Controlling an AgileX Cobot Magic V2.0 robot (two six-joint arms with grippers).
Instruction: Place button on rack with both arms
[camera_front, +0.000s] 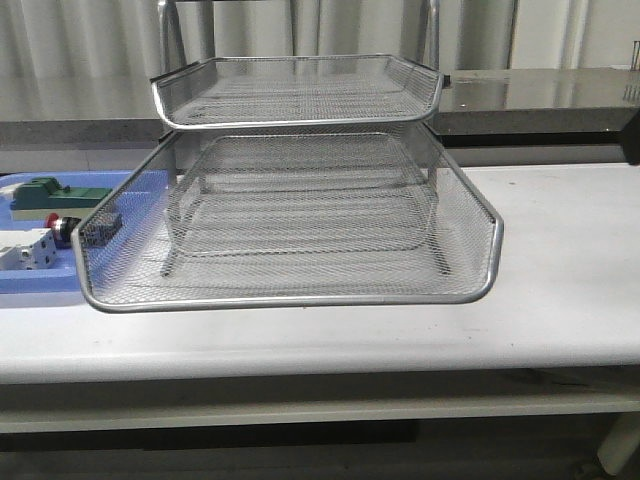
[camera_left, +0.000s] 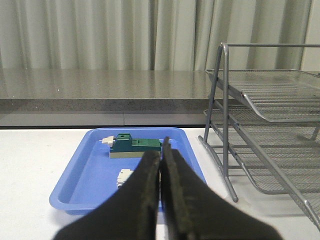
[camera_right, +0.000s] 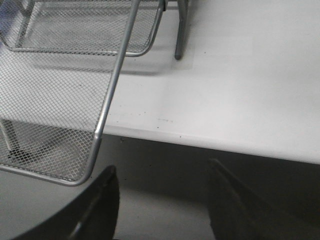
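Opening stage, nothing grasped. Nearest, left pincer (camera_left: 161, 165) with fingers pressed together, empty; right pincer (camera_right: 160, 200) spread wide beside the rack (camera_front: 290, 290). Beyond, on the surface (camera_front: 570, 250), the button (camera_front: 62, 226) lies in the blue tray (camera_left: 75, 172). Next: left pincer must part, descend over button.

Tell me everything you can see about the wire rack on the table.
The rack is silver wire mesh on a metal frame, with stacked trays sloping forward; the left wrist view shows three tiers. Upright posts rise behind the top tray, and splayed legs stand on the white table. Every tray looks empty. It stands upright at the table's middle, its lowest tray reaching toward the front edge. To its left lies the blue tray, partly seen through the mesh. Neither gripper touches it.
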